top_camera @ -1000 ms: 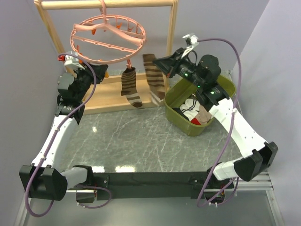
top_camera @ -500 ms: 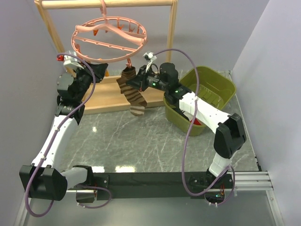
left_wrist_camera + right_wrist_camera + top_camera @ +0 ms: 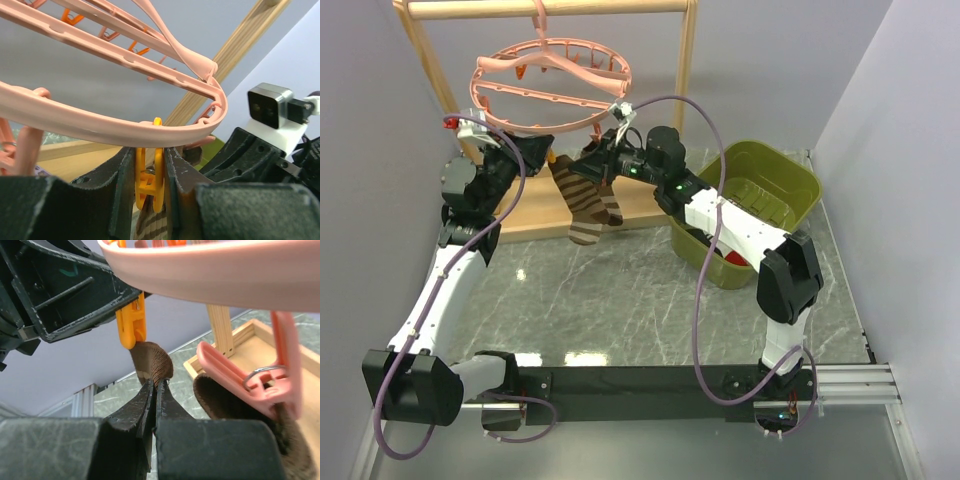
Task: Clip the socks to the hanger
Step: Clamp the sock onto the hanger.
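Jaws of the left gripper (image 3: 148,165) are clamped on the handles of an orange clip (image 3: 131,322) that hangs from the near rim of the hanger (image 3: 100,131); those of the right gripper (image 3: 154,387) are pinched tight on the cuff of a striped sock (image 3: 152,365). In the right wrist view the cuff stands just below and slightly to one side of the clip's lower end, so close that touching cannot be ruled out, and no part of it is seen inside the clip. The rest of the sock dangles under the ring in the top view. Beside it the other sock (image 3: 230,400) hangs from a pink clip (image 3: 250,380) on the same rim, so one of the pair is already fastened. The hanger itself hangs by its hook from the wooden rack (image 3: 685,70), and a green bin (image 3: 790,180) sits behind the right arm. The step in hand appears to be feeding the second sock to the held clip. Whether that clip's mouth is actually spread cannot be told from either wrist view. The next move calls for a small lift and sideways nudge of the cuff into the mouth, with the left squeeze eased only once the knit is seated, and the right grip let go last. Because the ring hangs free, any push may swing it and carry the clip away from the cuff.
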`<state>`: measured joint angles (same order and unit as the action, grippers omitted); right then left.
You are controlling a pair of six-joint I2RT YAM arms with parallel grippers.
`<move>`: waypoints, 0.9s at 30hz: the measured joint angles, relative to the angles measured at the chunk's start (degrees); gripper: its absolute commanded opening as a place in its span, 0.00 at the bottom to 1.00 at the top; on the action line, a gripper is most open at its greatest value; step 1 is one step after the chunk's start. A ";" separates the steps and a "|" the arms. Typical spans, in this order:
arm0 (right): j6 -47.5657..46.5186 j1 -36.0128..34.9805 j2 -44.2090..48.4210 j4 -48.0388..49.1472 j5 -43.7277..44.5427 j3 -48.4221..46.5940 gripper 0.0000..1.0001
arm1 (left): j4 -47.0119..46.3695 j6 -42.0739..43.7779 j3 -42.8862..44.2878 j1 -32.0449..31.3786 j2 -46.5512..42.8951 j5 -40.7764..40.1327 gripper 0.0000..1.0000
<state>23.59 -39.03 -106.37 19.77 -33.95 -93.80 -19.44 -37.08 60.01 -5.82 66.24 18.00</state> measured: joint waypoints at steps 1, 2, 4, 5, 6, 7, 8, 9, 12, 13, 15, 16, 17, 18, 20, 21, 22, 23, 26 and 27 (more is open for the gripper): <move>0.24 0.00 -0.31 0.04 -0.26 -0.09 0.00 | -0.07 0.02 0.00 0.00 0.02 0.24 0.22; 0.50 0.00 -0.55 0.00 -0.63 -0.28 0.00 | -0.15 0.04 0.00 0.00 0.02 0.39 0.22; 0.83 0.00 -1.09 0.07 -1.38 -1.05 0.00 | -0.59 0.04 0.00 0.00 0.04 0.72 0.22; 0.92 -0.02 -1.18 0.13 -1.55 -1.18 0.00 | -0.83 0.07 0.00 0.00 0.04 0.81 0.22; 1.03 -0.11 -1.20 0.17 -1.73 -1.29 0.00 | -1.01 0.07 0.00 0.00 0.04 0.96 0.22; 1.05 -0.11 -1.22 0.22 -1.90 -1.44 0.00 | -1.11 0.07 0.00 0.00 0.04 1.14 0.22; 1.05 -0.11 -1.22 0.35 -1.97 -1.49 0.00 | -1.22 0.07 0.00 0.00 0.04 1.22 0.22; 1.05 -0.11 -1.22 0.42 -2.10 -1.53 0.00 | -1.29 0.07 0.00 0.00 0.09 1.33 0.22; 1.31 -0.11 -1.22 0.66 -2.27 -1.57 0.00 | -1.33 0.02 -0.02 0.00 0.13 1.55 0.22; 1.57 -0.11 -1.22 0.74 -2.34 -1.57 0.00 | -1.36 0.02 -0.07 0.00 0.13 1.57 0.22; 2.16 -0.11 -1.22 0.90 -2.54 -1.57 0.00 | -1.77 0.00 -0.35 0.00 0.13 1.62 0.22; 2.47 -0.11 -1.22 1.05 -2.60 -1.57 0.00 | -1.97 0.00 -0.55 0.00 0.13 1.62 0.22; 2.60 -0.11 -1.22 1.20 -2.67 -1.57 0.00 | -2.10 0.02 -0.70 0.00 0.13 1.62 0.22; 2.86 -0.11 -1.22 1.29 -2.78 -1.57 0.00 | -2.12 0.04 -0.87 0.00 0.13 1.60 0.22; 3.43 -0.11 -1.22 1.68 -3.02 -1.62 0.00 | -2.14 0.17 -1.09 0.00 0.11 1.60 0.22; 3.65 -0.11 -1.25 1.70 -3.06 -1.73 0.00 | -2.16 0.20 -1.25 0.00 0.11 1.60 0.22; 3.91 -0.11 -1.25 1.75 -3.19 -1.86 0.00 | -2.19 0.22 -1.31 0.00 0.11 1.60 0.22; 4.11 -0.13 -1.25 1.84 -3.21 -1.95 0.00 | -2.32 0.20 -1.42 0.00 0.11 1.60 0.22; 4.87 -0.26 -1.27 2.19 -3.19 -2.23 0.00 | -2.60 0.17 -1.62 0.00 0.11 1.62 0.22; 5.11 -0.35 -1.27 2.40 -3.19 -2.25 0.00 | -2.64 0.17 -1.62 0.00 0.11 1.64 0.22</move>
<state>28.71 -39.38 -107.63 22.17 -37.15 -96.05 -22.09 -36.91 58.39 -5.82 66.35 19.64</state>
